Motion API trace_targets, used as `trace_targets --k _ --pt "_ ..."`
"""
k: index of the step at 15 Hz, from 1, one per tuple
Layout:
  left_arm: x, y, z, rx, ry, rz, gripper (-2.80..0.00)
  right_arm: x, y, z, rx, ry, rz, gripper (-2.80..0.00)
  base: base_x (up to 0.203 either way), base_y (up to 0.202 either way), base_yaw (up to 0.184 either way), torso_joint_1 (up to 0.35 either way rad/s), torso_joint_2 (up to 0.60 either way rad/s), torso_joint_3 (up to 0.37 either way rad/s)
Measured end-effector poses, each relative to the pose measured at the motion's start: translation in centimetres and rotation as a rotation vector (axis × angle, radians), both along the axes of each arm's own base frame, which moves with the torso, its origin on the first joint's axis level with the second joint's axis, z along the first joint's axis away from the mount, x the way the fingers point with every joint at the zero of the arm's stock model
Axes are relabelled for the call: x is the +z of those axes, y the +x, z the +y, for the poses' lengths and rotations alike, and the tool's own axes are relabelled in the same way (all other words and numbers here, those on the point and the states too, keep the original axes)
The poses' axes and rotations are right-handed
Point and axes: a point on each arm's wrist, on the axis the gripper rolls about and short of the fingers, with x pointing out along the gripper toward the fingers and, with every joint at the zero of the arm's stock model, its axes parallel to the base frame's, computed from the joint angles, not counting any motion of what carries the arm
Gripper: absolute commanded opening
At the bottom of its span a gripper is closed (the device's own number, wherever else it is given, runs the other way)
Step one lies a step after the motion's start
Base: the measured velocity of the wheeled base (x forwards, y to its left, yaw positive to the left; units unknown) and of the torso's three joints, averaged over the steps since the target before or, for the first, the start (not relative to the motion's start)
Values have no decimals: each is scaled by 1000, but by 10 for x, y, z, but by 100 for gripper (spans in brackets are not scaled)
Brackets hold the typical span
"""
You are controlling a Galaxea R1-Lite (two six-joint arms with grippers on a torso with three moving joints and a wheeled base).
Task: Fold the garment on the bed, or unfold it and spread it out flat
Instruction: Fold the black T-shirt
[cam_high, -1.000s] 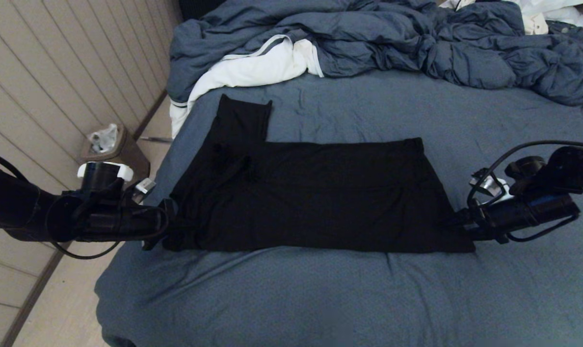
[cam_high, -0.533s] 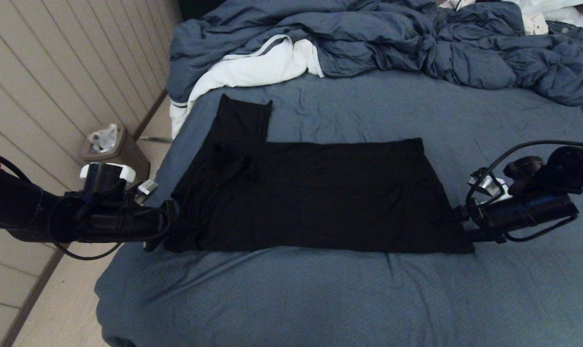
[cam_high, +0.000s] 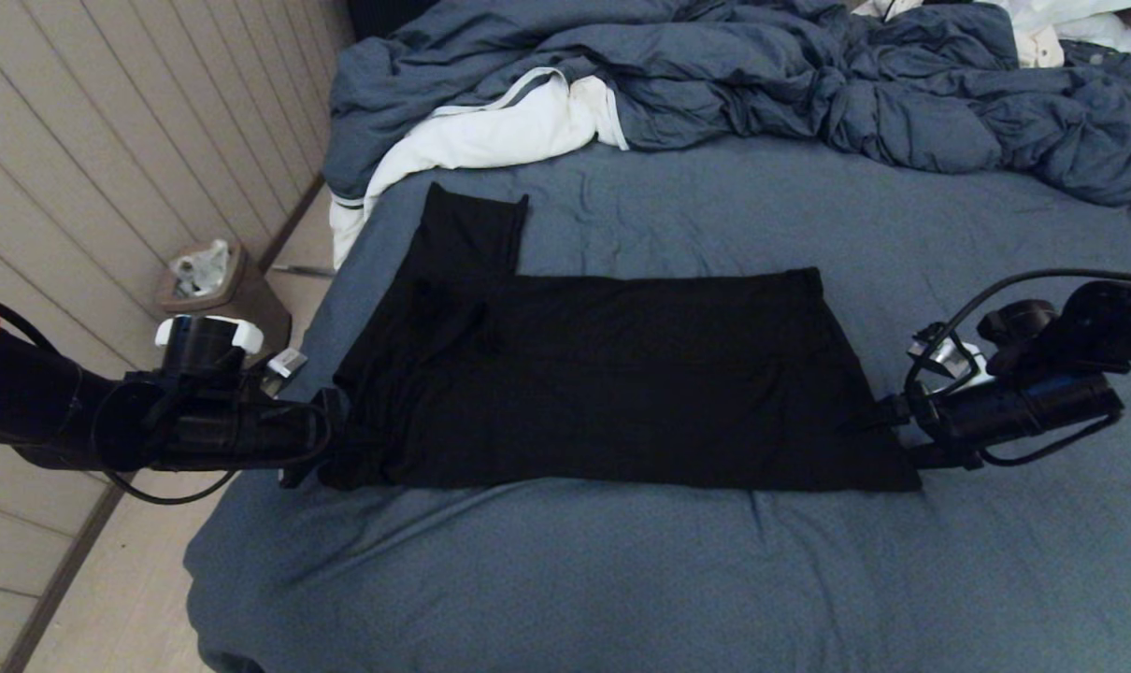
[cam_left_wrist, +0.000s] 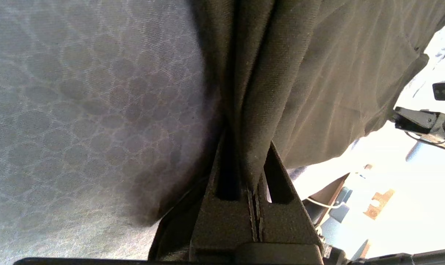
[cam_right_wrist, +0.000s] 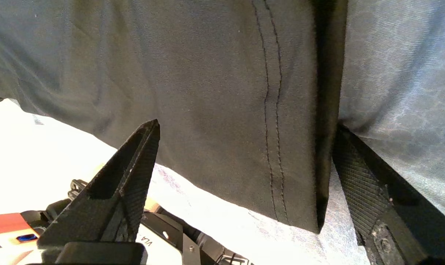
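1. Since a second ago the right gripper [cam_high: 879, 425] has stayed in place at the hem corner of the garment [cam_high: 603, 374], its jaws spreading; now they stand wide apart, with the stitched hem edge lying loose between them and nothing gripped.

2. At the other end, the left gripper [cam_high: 327, 439] has not shifted — its jaws are pressed together on a bunched fold of the black fabric, clear in the left wrist view [cam_left_wrist: 253, 162].

3. Folded into a long dark band, the garment lies across the middle of the bed [cam_high: 622, 579], running from one gripper to the other. One sleeve [cam_high: 472, 229] sticks out flat from the band towards the pillow end, on the robot's left.

4. Fabric near the left gripper is gathered into soft ridges; the rest of the band lies fairly smooth, plain black side up.

5. Beyond the shirt, a rumpled blue-grey duvet [cam_high: 762, 84] is heaped along the far side of the bed, well apart from the band.

6. A white cloth with a grey-striped edge [cam_high: 491, 131] spills from under the duvet and hangs over the bed's left edge, near the sleeve tip but not touching it.

7. On the floor to the left, beside the panelled wall [cam_high: 107, 140], stands a small brown bin [cam_high: 224, 294] with a crumpled liner — just behind the left arm.

8. Nothing lies on the sheet between the band and the near edge of the bed.
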Motion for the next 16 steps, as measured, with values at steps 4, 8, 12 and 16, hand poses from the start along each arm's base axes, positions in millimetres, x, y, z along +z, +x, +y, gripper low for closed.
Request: trace_targets --k 4,8,12,16 --pt "0 0 0 0 0 0 -280 0 0 -1 -4 0 0 0 0 0 0 0 0 0" --pt "1 -1 0 0 0 -1 -280 0 2 -2 -14 -4 -17 0 0 0 0 0 0 0" --pt "1 -1 0 0 0 -2 -280 0 2 -1 -14 -4 -19 0 0 0 0 0 0 0" --pt "1 -1 0 0 0 -3 -280 1 2 -1 -12 -7 -24 -280 0 0 0 0 0 0"
